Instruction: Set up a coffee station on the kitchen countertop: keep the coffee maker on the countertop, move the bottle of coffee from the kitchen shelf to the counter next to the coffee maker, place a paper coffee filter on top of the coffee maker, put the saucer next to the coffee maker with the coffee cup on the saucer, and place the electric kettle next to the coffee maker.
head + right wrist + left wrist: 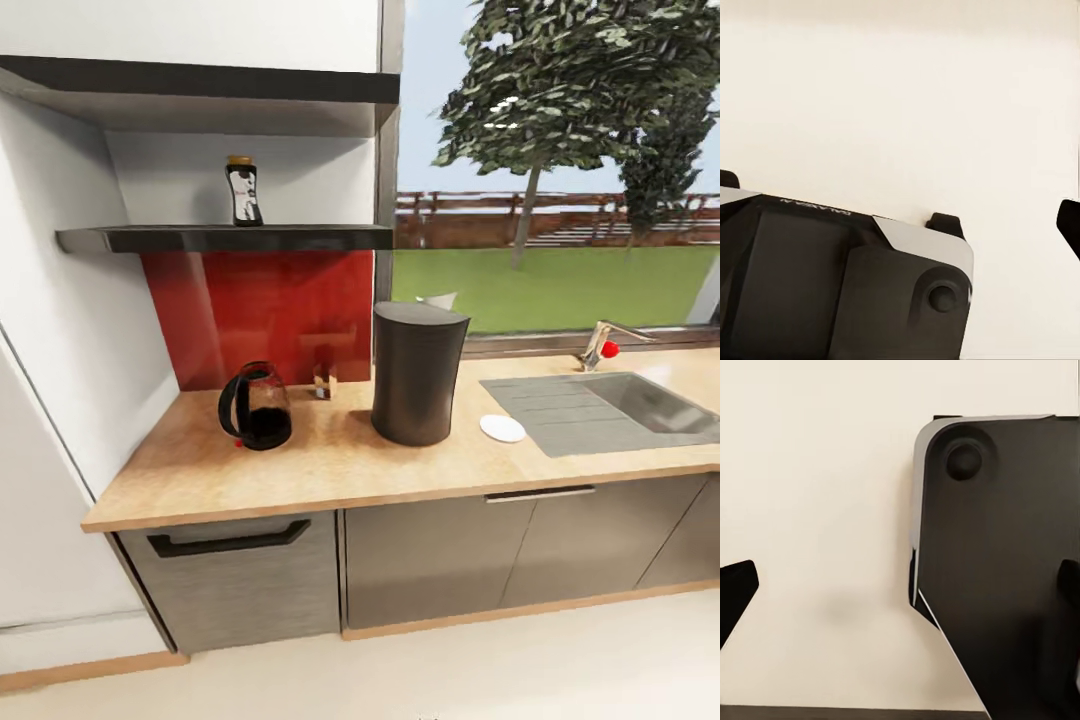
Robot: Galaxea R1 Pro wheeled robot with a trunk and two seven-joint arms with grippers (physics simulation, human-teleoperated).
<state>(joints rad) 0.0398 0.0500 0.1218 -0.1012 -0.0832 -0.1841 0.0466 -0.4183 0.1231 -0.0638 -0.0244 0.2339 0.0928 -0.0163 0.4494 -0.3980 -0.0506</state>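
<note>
Four task items are showing in the head view, left to right. Bottle of coffee is still sitting on the kitchen shelf; electric kettle, coffee maker and saucer are standing on the counter. Bottle is looking rigid, light and probably slick, so I'm favouring a mid-body grip under the cap. Claw states: open for both arms, with wrist cams facing floor and robot base.
</note>
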